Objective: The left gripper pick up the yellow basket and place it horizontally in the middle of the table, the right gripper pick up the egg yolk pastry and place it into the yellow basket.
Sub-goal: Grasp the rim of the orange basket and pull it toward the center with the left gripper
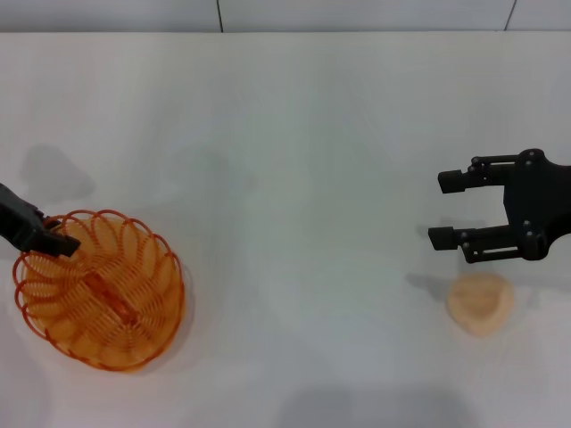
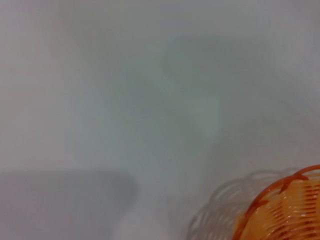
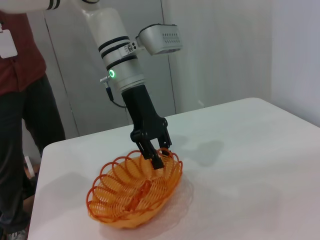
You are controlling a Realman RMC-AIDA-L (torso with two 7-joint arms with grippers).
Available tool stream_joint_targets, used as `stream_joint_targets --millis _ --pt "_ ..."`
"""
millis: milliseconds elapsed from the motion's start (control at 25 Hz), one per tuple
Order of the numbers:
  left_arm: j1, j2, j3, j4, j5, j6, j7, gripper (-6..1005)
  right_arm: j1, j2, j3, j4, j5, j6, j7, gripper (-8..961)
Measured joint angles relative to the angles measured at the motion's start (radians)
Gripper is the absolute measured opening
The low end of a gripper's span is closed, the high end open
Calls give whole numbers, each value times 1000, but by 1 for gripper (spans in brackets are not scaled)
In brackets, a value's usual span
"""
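Note:
The yellow basket (image 1: pixel 100 290) is at the left of the white table (image 1: pixel 294 134). My left gripper (image 1: pixel 55 239) is at the basket's far left rim. In the right wrist view its fingers (image 3: pixel 156 159) close over the rim, and the basket (image 3: pixel 134 192) tilts up on that side. A part of the basket's rim (image 2: pixel 282 210) shows in the left wrist view. The egg yolk pastry (image 1: pixel 481 303) lies on the table at the right. My right gripper (image 1: pixel 449 209) is open and empty, just behind the pastry and above the table.
A person in a red top (image 3: pixel 20 100) stands beyond the table's left edge. The table's near corner (image 3: pixel 45 150) lies close to the basket in the right wrist view. A wall runs along the table's far edge (image 1: pixel 285 32).

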Motion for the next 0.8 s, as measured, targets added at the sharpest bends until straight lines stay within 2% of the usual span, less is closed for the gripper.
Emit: stream_joint_targets --millis 280,800 --pt "2 -5 0 -1 2 -1 2 409 0 0 0 -3 0 0 0 733" --pt "0 2 15 -48 3 -38 -4 253 2 0 9 -3 0 0 0 733"
